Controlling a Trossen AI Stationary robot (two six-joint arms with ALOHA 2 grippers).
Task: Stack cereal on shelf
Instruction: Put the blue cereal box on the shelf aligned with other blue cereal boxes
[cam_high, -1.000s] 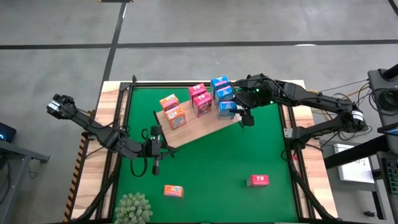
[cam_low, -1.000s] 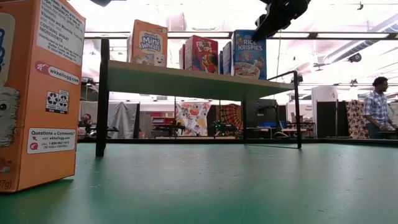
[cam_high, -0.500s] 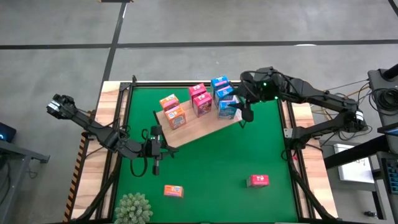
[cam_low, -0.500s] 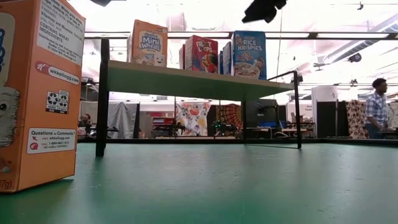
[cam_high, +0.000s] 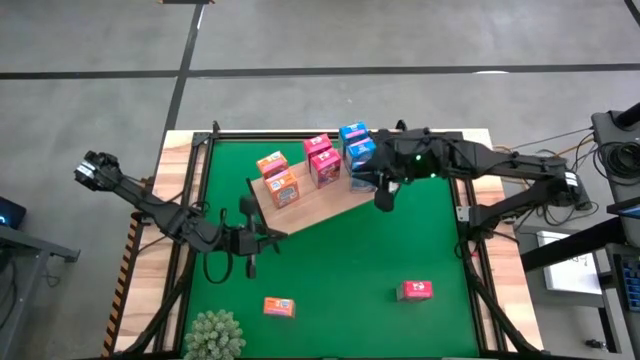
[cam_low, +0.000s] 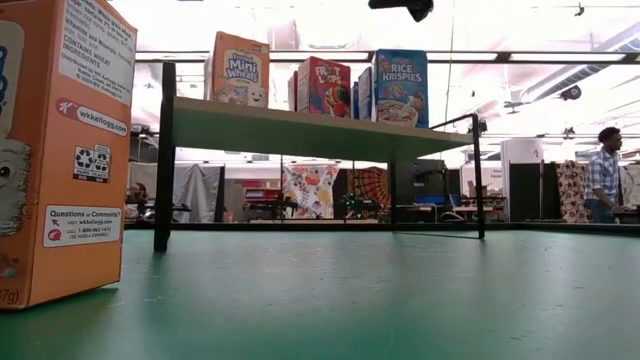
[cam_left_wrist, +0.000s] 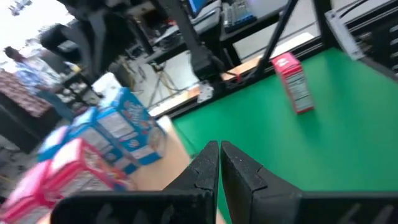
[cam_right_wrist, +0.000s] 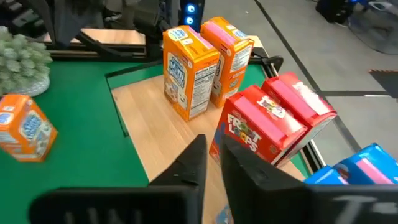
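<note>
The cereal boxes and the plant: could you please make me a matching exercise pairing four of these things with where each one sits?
Things:
1. blue boxes
2. lone orange box
3. lone red box
4. plant

Places:
A. on the mat, near its right front
B. at the mat's front left corner
C. on the shelf, at its right end
D. on the mat, just right of the plant

Pairs: 1-C, 2-D, 3-A, 4-B

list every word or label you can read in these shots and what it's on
"Mini Wheats": orange box on the shelf
"Froot Loops": red box
"Rice Krispies": blue box
"wkkellogg.com", "Questions or Comments?": side of near orange box
"Froot Loops": red box in the right wrist view
Other box panels and fine print: too small or blurred to read.
</note>
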